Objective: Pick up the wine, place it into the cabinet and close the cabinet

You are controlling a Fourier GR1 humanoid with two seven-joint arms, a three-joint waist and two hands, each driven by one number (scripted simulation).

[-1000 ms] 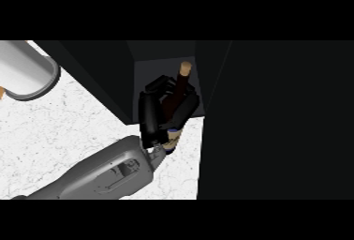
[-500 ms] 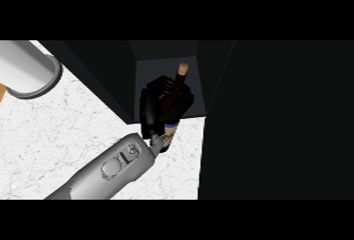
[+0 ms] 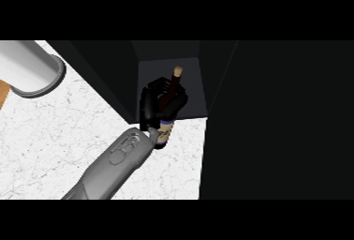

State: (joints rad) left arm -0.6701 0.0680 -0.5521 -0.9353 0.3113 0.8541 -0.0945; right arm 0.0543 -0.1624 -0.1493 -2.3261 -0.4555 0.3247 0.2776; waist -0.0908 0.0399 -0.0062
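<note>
One hand (image 3: 158, 101), black, is curled round the wine bottle (image 3: 166, 123) at centre, cork tip pointing to twelve o'clock into the dark cabinet (image 3: 169, 61) opening. Placing is under way; next, set it down inside and let go.

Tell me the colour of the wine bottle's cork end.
Light tan, seen in the head view: the wine bottle, held by the robot hand, points it into the cabinet.
</note>
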